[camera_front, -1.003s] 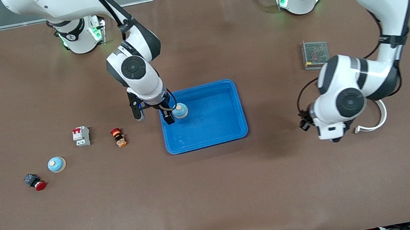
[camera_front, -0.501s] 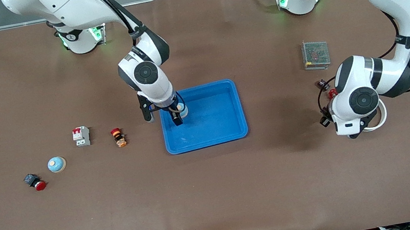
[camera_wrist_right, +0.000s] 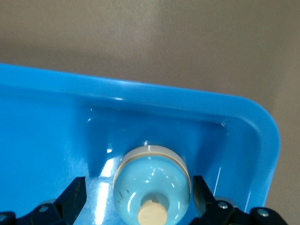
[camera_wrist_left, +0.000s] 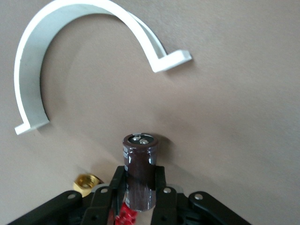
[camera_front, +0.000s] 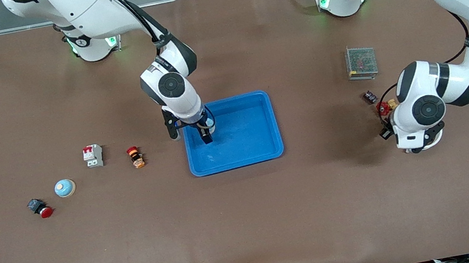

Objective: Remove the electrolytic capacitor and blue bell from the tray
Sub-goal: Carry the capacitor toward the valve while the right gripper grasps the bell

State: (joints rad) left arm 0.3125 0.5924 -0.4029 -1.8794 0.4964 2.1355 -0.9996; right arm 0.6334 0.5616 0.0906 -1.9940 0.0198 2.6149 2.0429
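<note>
My right gripper [camera_front: 206, 135] is down in the blue tray [camera_front: 265, 145], in the corner nearest the right arm's base. Its fingers [camera_wrist_right: 72, 197] stand open on either side of a light blue bell [camera_wrist_right: 152, 180] with a cream knob, which rests on the tray floor. The gripper mostly hides that bell [camera_front: 210, 124] in the front view. A second light blue bell [camera_front: 65, 188] sits on the table toward the right arm's end. My left gripper [camera_wrist_left: 139, 177] is shut on a dark brown capacitor [camera_wrist_left: 140, 150], over the table toward the left arm's end.
A white curved clamp [camera_wrist_left: 28, 70] lies under the left hand, with a brass nut [camera_wrist_left: 86, 183] and a red part [camera_front: 384, 107] beside it. A mesh-covered box [camera_front: 361, 62], a circuit breaker [camera_front: 93, 155], an orange-red button [camera_front: 136, 157] and a red-capped button [camera_front: 40, 208] lie on the table.
The right gripper came down into the tray corner with the bell and its fingers now stand apart. The left hand moved toward the left arm's end of the table, over the white clamp.
</note>
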